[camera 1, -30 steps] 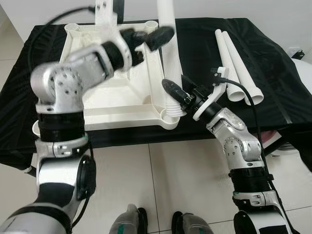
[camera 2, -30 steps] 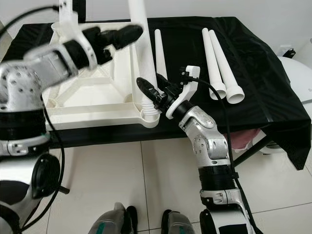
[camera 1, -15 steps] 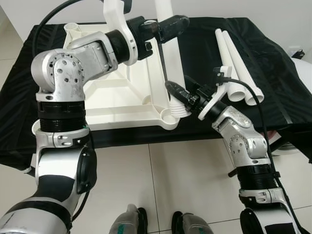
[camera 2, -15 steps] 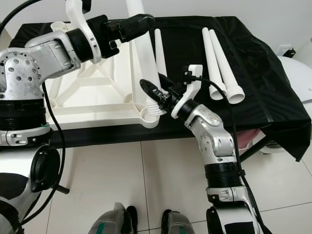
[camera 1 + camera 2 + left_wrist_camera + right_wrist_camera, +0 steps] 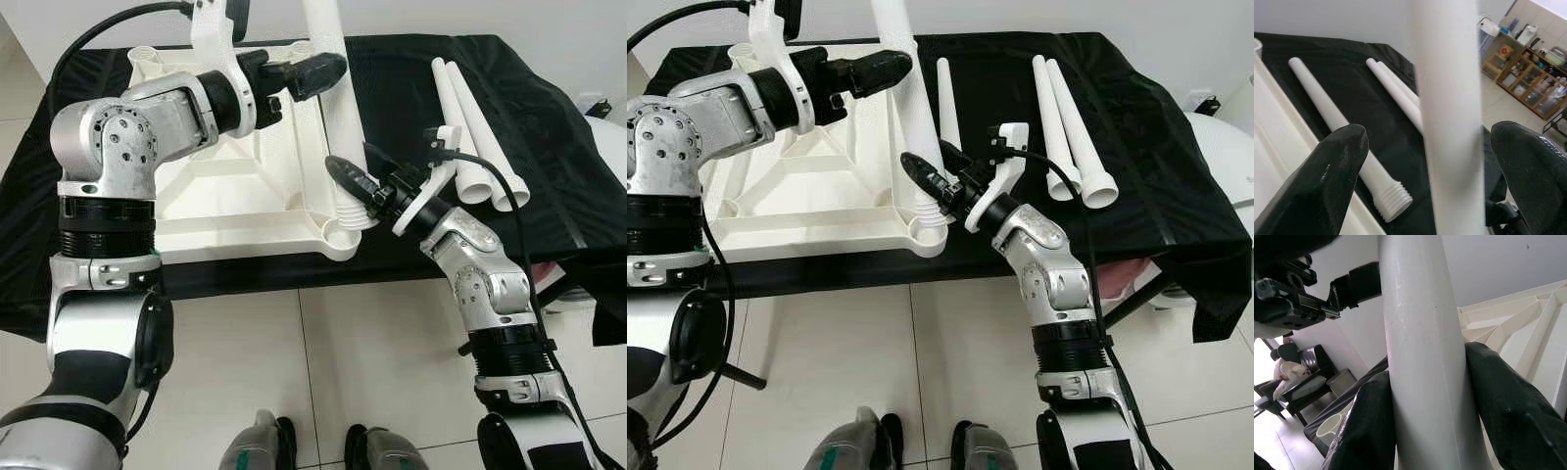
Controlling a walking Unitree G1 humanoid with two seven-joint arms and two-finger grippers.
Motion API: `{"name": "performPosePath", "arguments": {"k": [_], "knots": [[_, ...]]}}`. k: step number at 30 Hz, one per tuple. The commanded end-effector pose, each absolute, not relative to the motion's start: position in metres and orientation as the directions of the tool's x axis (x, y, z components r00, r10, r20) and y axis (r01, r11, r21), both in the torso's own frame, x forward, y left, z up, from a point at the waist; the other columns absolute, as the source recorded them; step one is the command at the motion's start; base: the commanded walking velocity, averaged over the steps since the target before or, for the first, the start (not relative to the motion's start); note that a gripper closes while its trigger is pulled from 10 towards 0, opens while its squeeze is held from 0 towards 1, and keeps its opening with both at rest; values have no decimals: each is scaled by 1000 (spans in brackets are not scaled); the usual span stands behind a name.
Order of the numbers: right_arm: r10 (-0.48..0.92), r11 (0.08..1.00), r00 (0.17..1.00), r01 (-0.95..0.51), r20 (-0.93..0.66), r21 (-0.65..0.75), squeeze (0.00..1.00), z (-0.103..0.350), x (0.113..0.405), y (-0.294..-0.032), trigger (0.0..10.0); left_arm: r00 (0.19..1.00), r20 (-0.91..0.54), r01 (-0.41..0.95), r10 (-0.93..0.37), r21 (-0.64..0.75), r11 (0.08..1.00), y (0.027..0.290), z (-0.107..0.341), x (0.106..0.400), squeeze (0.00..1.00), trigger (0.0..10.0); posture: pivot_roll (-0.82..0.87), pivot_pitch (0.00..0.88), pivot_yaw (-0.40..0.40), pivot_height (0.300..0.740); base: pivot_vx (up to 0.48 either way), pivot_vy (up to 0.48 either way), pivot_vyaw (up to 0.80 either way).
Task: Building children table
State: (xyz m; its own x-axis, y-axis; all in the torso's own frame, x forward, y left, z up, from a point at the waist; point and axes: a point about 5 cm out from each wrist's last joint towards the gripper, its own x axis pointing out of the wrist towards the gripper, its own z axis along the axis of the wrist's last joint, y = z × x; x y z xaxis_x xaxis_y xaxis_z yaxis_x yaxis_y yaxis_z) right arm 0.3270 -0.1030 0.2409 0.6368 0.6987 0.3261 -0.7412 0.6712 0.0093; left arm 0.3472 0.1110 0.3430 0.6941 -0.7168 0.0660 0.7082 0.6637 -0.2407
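**Leg upright over tabletop corner socket, both grippers on it**

While held upright just over the near right corner socket of the upturned tabletop [image 5: 235, 186], white leg [image 5: 911, 108] gripped low by right gripper [image 5: 355, 181]: fingers [image 5: 1371, 431] pressed against both sides of the tube just above the threaded base. Left gripper [image 5: 309, 69] higher up on the same leg; in left wrist view fingers [image 5: 1337, 171] spread wide either side of the tube, gaps visible, not touching. Tabletop lying underside up on black cloth [image 5: 411, 88], ribs showing, near edge along the cloth's front. Loose leg [image 5: 945, 103] flat on cloth just right of tabletop, threaded end toward robot. Two more legs [image 5: 1068, 127] side by side further right, touching each other, wide ends near. Tiled floor [image 5: 372, 372] below; robot's feet [image 5: 313, 446] at bottom of head views. Cabinets dimly seen in left wrist view background, detail too small to tell.
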Motion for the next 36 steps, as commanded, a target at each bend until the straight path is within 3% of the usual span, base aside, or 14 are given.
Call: {"name": "performPosePath", "arguments": {"k": [1, 14, 23, 24, 36], "knots": [[725, 640, 595, -768, 348, -20, 0, 246, 323, -98, 10000, 684, 86, 721, -724, -227, 654, 112, 349, 347, 0, 10000, -38, 107, 8, 740, 0, 0, 0], [801, 557, 517, -829, 300, -58, 0, 237, 313, -88, 10000, 626, 163, 775, -763, -238, 585, 101, 374, 345, 0, 10000, -29, 122, 6, 740, 0, 0, 0], [790, 576, 535, -815, 301, -62, 0, 238, 315, -92, 10000, 627, 158, 774, -762, -237, 587, 104, 375, 347, 0, 10000, -34, 125, 13, 740, 0, 0, 0], [788, 577, 536, -814, 303, -63, 0, 238, 315, -92, 10000, 629, 159, 772, -761, -241, 588, 105, 375, 347, 0, 353, -35, 124, 15, 740, 0, 0, 0], [785, 582, 536, -810, 310, -74, 0, 241, 315, -94, 10000, 633, 156, 769, -759, -239, 593, 110, 377, 346, 0, 0, -35, 128, 16, 740, 0, 0, 0]]}}
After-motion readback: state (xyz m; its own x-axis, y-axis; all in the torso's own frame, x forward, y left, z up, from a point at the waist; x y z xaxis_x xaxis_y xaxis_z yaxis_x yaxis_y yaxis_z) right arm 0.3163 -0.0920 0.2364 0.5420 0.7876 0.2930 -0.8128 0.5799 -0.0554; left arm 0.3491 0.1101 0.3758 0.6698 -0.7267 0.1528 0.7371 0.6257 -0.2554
